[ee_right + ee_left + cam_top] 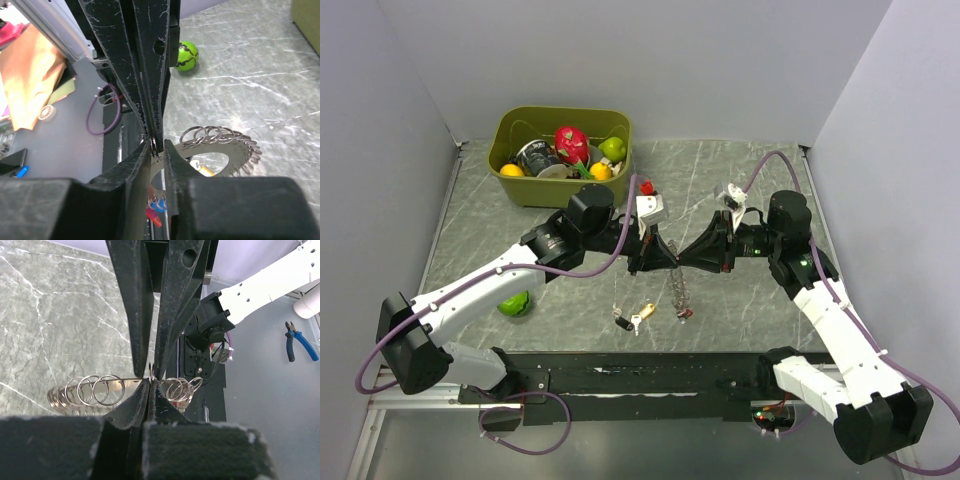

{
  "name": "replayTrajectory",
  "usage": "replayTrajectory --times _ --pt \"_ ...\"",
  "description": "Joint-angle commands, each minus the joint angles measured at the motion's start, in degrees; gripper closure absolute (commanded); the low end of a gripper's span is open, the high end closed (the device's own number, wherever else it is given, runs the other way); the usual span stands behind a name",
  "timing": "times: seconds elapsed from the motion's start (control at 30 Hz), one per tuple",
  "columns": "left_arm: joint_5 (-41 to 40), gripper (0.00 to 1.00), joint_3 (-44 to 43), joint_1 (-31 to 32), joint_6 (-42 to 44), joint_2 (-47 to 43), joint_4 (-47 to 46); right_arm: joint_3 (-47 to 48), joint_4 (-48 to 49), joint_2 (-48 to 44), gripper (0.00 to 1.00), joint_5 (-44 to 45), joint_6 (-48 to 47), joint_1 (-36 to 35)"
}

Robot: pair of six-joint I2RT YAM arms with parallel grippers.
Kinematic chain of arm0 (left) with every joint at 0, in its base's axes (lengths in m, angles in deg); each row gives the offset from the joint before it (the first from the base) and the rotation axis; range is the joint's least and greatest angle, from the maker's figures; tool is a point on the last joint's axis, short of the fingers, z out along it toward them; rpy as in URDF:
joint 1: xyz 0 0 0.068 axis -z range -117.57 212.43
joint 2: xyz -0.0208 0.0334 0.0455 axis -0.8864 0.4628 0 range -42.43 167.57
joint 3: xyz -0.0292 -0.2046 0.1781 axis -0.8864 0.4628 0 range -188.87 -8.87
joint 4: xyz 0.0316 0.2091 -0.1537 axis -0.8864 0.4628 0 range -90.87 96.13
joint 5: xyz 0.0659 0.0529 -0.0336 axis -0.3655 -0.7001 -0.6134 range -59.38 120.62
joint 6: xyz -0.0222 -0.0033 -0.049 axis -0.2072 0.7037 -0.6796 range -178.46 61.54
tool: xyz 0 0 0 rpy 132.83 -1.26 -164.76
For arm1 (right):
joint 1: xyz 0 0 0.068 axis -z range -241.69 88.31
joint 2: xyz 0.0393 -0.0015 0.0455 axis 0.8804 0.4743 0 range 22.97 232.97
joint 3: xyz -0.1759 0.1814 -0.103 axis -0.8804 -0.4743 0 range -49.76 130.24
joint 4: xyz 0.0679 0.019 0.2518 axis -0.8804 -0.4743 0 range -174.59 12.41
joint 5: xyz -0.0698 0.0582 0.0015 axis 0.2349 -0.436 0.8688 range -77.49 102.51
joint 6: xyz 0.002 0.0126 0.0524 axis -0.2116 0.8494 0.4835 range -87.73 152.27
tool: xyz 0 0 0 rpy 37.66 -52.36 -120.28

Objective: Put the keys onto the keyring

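left gripper [666, 259] is pinched tight on the keyring [678, 288] above the middle of the worktop. in its wrist view the fingers [132, 405] meet on the thin wire, with coiled loops spreading to either side.

sweep from the left edge:
- green ball [515, 304] lies beside the left arm.
- green bin [560, 190] of toy fruit sits toward the far left corner.
- keys [633, 320] lie loose on the marble toward the near edge. the black head is next to the yellow-gold one, and both are apart from the ring.
- keyring hangs down from the pinch point, with a red tag [686, 314] at its lower end.
- right gripper [686, 258] faces the left one tip to tip. its fingers [137, 165] are closing on the same wire.
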Motion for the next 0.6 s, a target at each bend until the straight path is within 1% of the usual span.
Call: replayTrajectory --times 0.0,0.07,0.1,0.2,0.57 --pt "2.4 0.99 -2.2 0.3 0.3 -1.3 -1.9 1.9 3.0 0.2 0.8 -2.0 1.7 0.5" --pt "2.7 0.99 -2.3 0.4 0.0 -1.3 -1.9 1.6 4.0 0.0 0.85 -2.4 2.3 0.4" --pt "2.8 0.99 -2.3 0.4 -0.1 -1.3 -2.0 1.3 4.3 -0.1 0.9 -2.7 2.8 0.5" --pt "2.4 0.99 -2.2 0.6 0.0 -1.4 -1.7 0.9 5.5 -0.2 1.0 -2.8 4.0 0.4" --pt "-0.3 0.99 -2.1 0.6 0.1 -1.6 -2.3 0.6 7.3 -0.2 1.0 -3.3 5.8 0.4"
